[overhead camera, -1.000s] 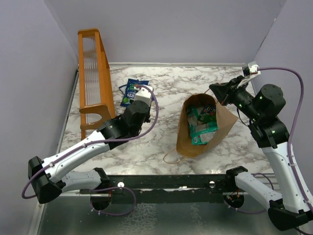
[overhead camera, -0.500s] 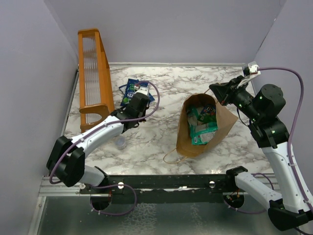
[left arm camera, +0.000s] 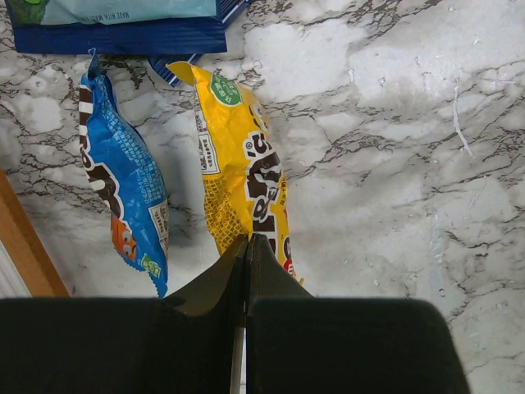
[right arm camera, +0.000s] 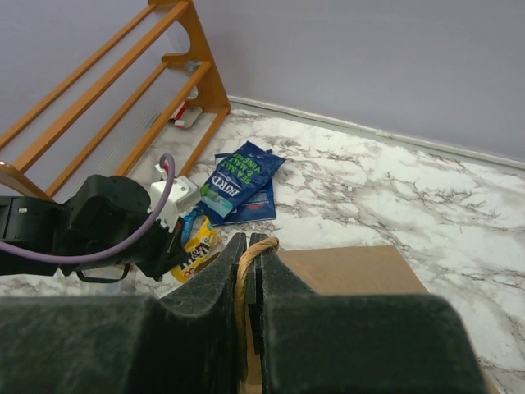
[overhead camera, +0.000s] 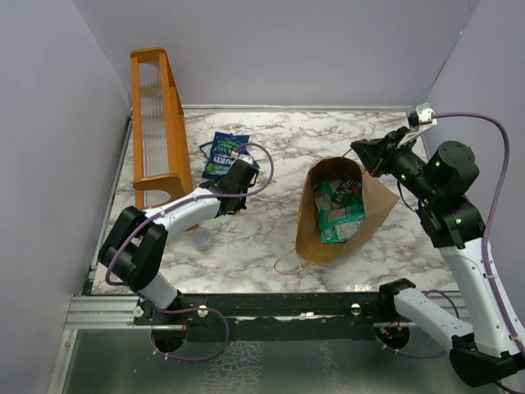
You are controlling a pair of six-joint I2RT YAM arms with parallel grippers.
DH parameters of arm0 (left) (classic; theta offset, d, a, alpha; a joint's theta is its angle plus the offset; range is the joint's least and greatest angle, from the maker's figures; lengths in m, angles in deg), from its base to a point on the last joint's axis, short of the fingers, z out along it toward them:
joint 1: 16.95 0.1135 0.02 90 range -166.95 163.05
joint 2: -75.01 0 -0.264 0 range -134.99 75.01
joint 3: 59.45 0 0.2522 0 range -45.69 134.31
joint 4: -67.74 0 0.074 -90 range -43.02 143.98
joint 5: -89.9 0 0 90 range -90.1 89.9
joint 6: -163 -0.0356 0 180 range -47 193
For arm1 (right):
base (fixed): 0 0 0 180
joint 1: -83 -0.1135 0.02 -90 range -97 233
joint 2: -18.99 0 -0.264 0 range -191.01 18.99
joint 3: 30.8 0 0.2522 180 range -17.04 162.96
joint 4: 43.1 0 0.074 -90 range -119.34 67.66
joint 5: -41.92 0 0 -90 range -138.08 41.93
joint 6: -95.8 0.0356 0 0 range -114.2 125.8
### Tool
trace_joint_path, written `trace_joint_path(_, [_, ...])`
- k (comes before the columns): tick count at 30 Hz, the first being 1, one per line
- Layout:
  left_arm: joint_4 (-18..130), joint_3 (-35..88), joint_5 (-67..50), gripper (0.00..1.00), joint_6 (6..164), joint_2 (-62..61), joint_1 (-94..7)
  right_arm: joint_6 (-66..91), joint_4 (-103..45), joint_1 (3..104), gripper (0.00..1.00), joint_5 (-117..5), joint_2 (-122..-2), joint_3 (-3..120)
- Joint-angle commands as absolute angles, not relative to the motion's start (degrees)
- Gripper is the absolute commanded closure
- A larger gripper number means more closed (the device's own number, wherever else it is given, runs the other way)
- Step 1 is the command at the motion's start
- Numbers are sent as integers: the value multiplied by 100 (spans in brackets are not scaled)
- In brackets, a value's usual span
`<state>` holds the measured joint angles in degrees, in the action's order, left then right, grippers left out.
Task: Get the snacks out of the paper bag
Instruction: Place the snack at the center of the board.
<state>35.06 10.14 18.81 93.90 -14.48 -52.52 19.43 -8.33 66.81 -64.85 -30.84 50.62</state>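
Note:
The brown paper bag (overhead camera: 373,201) lies on its side with its mouth toward the near edge, and several teal and green snacks (overhead camera: 340,209) show inside. My right gripper (overhead camera: 365,156) is shut on the bag's cord handle (right arm camera: 250,271) at the far rim. My left gripper (overhead camera: 236,195) is shut, with its tips (left arm camera: 246,240) pinching the end of a yellow packet (left arm camera: 246,176). The packet's end is between its jaws. A blue packet (left arm camera: 123,189) lies beside the yellow one, and a dark blue pouch (overhead camera: 223,152) lies further back.
An orange wooden rack (overhead camera: 156,123) stands along the left side. A small clear cup (overhead camera: 201,239) sits on the marble near the left forearm. Grey walls close in the table on three sides. The bag's second handle loop (overhead camera: 287,263) lies toward the near edge.
My left gripper has drawn back a little toward the near side, and its elbow has swung up and in toward the table. The right arm and the bag have not moved.

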Motion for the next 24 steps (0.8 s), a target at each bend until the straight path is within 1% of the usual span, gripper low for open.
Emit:
trace_joint_path(1, [3561,1247,2046,100,9442,-1590,-5194,1912,-1026,6665,94,-6441,-2991,5038])
trace_joint_path(6, [3336,1352,2329,100,9459,-1817,-5175,1910,-1019,6665,94,-6434,-2979,5026])
trace_joint_path(10, [3176,1404,2426,84,9515,-1860,-5166,1925,-1018,6665,94,-6442,-2978,5021])
trace_joint_path(11, [3176,1392,2397,81,9525,-1834,-5166,1932,-1019,6665,94,-6442,-2975,5015])
trace_joint_path(15, [3026,1430,2300,65,9554,-1591,-5166,1942,-1010,6665,94,-6451,-2965,5011])
trace_joint_path(19, [2986,1437,1791,54,9550,-991,-5166,1937,-1012,6665,94,-6441,-2937,5011])
trace_joint_path(24, [3140,1325,1058,45,9676,14,-5175,1972,-1035,6665,94,-6472,-2945,4976])
